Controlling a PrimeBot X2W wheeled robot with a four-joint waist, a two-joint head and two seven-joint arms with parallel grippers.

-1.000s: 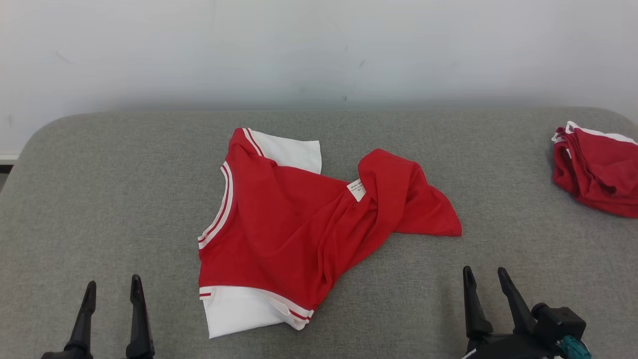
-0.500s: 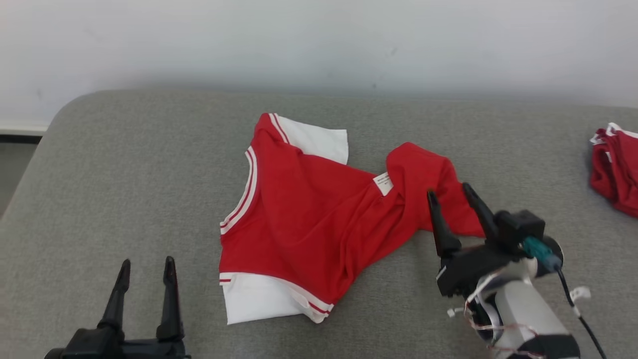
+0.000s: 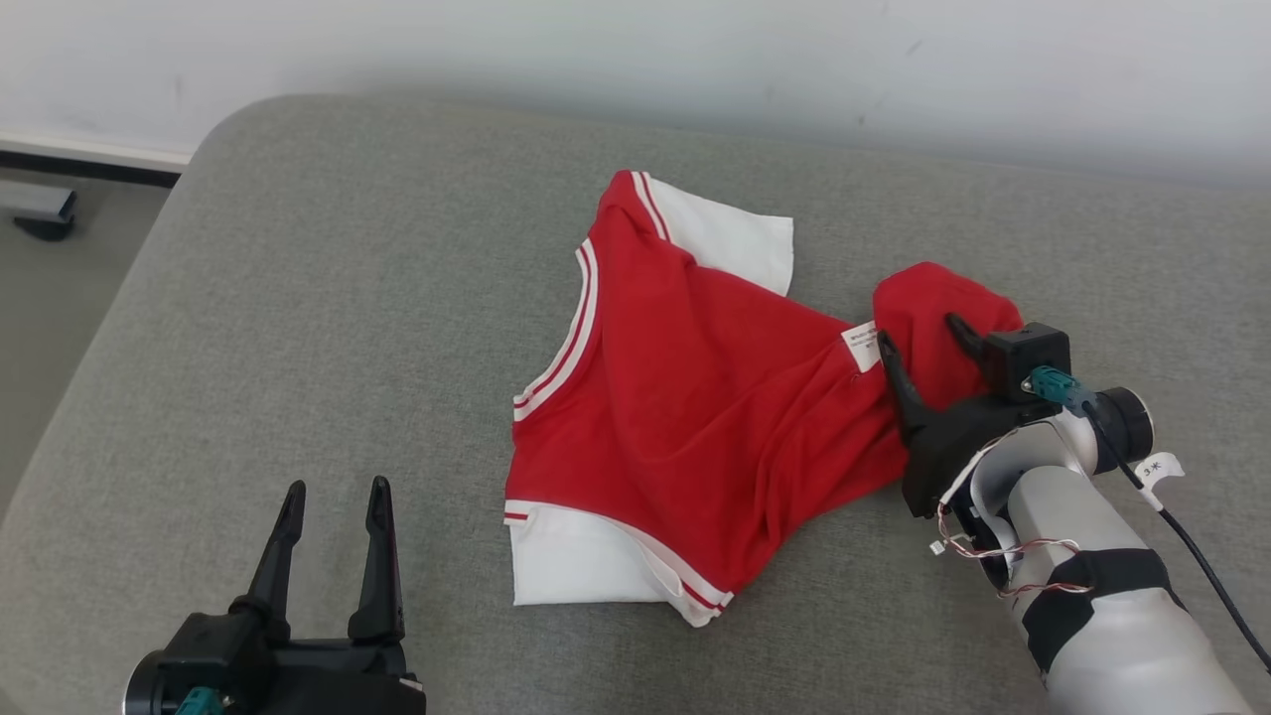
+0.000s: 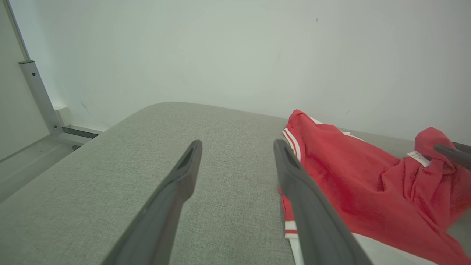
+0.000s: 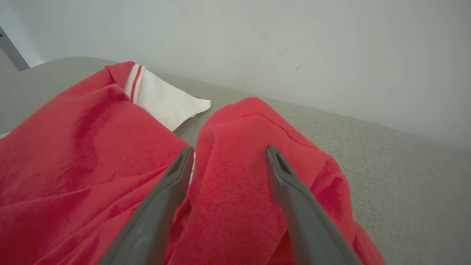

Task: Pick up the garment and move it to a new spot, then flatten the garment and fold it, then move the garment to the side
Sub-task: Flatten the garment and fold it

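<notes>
The garment [image 3: 695, 397], a red shirt with white sleeves and striped trim, lies crumpled on the grey padded surface [image 3: 298, 298]. My right gripper [image 3: 916, 333] is open at the garment's right end, its two fingers straddling a raised red fold beside the white label [image 3: 862, 346]. In the right wrist view the gripper [image 5: 229, 149] has that red fold [image 5: 243, 121] between its spread fingers, not pinched. My left gripper [image 3: 337, 487] stands open above bare surface, left of the garment's lower white sleeve [image 3: 576, 566]. In the left wrist view the open gripper [image 4: 237, 143] points past the garment [image 4: 349, 173].
A pale wall [image 3: 635, 50] runs along the far edge of the surface. The surface's rounded left edge drops to the floor [image 3: 60, 298], where a dark foot [image 3: 40, 214] stands. Bare grey fabric lies left of and in front of the garment.
The head camera has swung, shifting the whole picture right and up. My right gripper has come forward from the near edge onto the garment's right fold, which is bunched up higher. Both grippers stay open.
</notes>
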